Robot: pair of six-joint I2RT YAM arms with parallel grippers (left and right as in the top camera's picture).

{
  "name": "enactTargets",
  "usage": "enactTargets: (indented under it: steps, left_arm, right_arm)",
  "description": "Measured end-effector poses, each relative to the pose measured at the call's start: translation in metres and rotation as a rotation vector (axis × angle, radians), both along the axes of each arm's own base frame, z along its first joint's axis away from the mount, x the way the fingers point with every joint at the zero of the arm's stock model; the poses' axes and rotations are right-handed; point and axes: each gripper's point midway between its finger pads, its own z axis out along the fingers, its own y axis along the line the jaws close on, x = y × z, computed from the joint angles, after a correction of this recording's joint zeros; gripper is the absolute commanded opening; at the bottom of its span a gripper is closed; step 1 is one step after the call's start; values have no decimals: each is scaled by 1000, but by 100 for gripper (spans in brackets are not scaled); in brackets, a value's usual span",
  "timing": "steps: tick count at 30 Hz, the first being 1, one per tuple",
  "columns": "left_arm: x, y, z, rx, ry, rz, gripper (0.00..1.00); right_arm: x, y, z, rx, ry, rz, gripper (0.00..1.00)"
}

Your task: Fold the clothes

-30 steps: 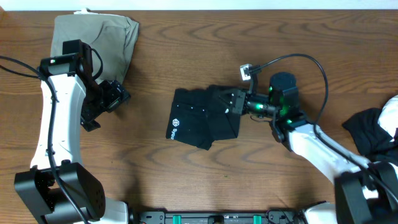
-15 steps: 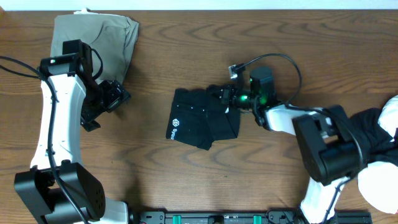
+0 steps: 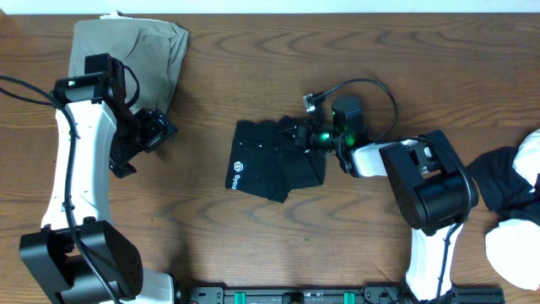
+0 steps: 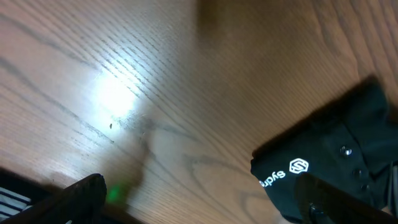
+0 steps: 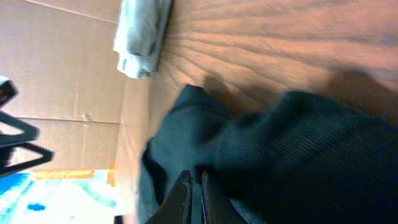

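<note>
One of the clothes, a black garment (image 3: 274, 165) with a small white logo (image 3: 237, 173), lies partly folded at the table's middle. My right gripper (image 3: 299, 133) rests low on its upper right edge. In the right wrist view the two fingers (image 5: 194, 198) stand almost together over the dark fabric (image 5: 280, 143); no cloth shows between them. My left gripper (image 3: 156, 131) hovers well to the left of the garment, open and empty. The left wrist view shows its fingertips (image 4: 202, 202) wide apart above bare wood, with the logo corner (image 4: 298, 166) at lower right.
An olive-khaki folded garment (image 3: 135, 51) lies at the back left, behind the left arm. More black cloth (image 3: 498, 181) and white cloth (image 3: 515, 245) are heaped at the right edge. A pale folded cloth (image 5: 143, 31) appears far off in the right wrist view.
My right gripper has come down onto the garment's upper right edge while its arm swung round. The garment's outline is nearly the same. The left arm has stayed still.
</note>
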Motion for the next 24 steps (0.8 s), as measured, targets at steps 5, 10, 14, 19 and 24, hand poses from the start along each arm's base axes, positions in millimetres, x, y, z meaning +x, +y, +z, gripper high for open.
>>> enactTargets:
  steps: [5,10,14,19,24]
  left_arm:
    - [8,-17,3,-93,-59,-135,98]
    - [13,-43,11,-237,-133,-292,98]
    - [11,-68,9,-353,-177,-399,98]
    - [2,-88,-18,-415,-173,-462,98]
    - [1,-109,-37,-429,-203,-546,98]
  right_arm:
    - [7,-2,59,72,-86,16,29]
    - [2,-16,155,138,-222,32,83]
    - [-15,-41,186,105,-179,17,99]
    - [-35,-80,155,-86,31,-105,99]
    - [-68,-133,124,-457,187,-258,99]
